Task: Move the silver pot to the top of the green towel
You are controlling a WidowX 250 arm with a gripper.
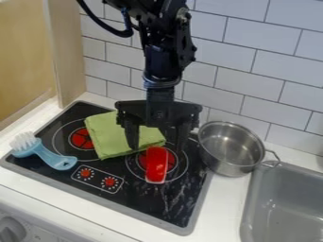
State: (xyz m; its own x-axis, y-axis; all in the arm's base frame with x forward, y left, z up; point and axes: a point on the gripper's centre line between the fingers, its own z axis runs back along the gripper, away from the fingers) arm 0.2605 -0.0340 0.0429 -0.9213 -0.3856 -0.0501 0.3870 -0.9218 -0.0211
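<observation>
The silver pot (228, 160) is placed right of the centre of the frame, at the right edge of the black stove top (142, 201). Its open mouth is turned up, and its loop handle (272, 159) is pointed to the right, near the upper left corner of the grey sink (287, 205), which is seen at the lower right. The green towel (114, 137) is laid, folded, on the stove top, a little left of the centre, and it is separated from the pot.

The tool (157, 149) is hung down from the black arm (163, 61), around the centre of the frame, with its two fingers widely opened. Nothing is held by it. The towel's right part is seen between and behind the fingers. The pot is located just to the right of the tool.

A red object (156, 166) of long shape is put on the right burner, just below the towel. At the left of the frame, a blue brush (45, 155) with white bristles is laid on the stove top. The stove top is surrounded by the white desk (69, 201), and the wall (252, 61) behind is covered with white tiles.
</observation>
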